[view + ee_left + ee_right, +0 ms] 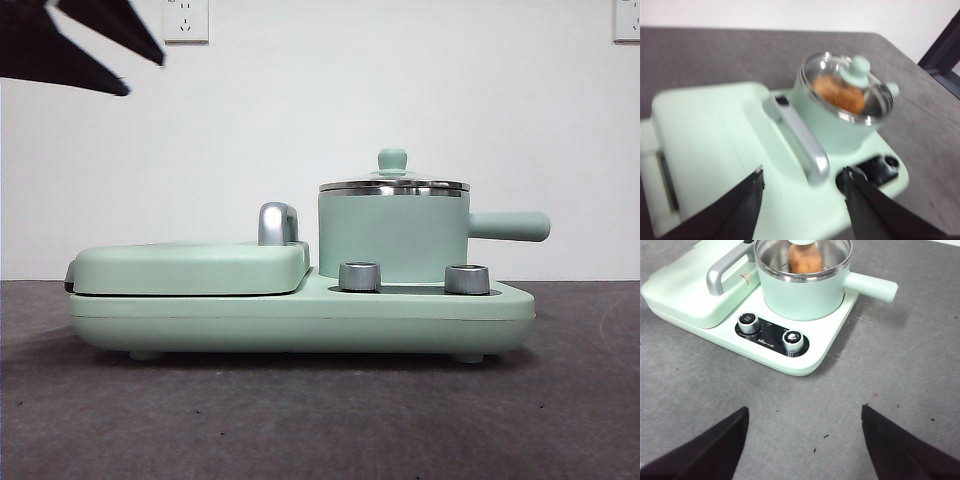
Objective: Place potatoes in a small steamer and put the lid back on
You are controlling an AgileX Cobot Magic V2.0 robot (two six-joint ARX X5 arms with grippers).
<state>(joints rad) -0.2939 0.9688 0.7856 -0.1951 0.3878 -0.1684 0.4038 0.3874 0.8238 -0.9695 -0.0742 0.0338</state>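
Note:
The small steamer (392,240) stands on the right of the mint-green appliance, its side handle (510,226) pointing right. The glass lid (393,183) sits on its rim. The potato is hidden in the front view. It shows through the lid in the left wrist view (837,95) and the right wrist view (805,260), lying inside the steamer (802,297). My left gripper (802,177) is open and empty, high over the grill plate; it shows as a black tip (80,50) at the top left. My right gripper (805,412) is open and empty over the table, in front of the appliance.
The flat grill cover (190,268) with its chrome handle (277,223) fills the appliance's left half. Two steel knobs (360,277) (467,279) stand on the base (300,320) in front of the steamer. The grey table (300,420) runs around it; a white wall is behind.

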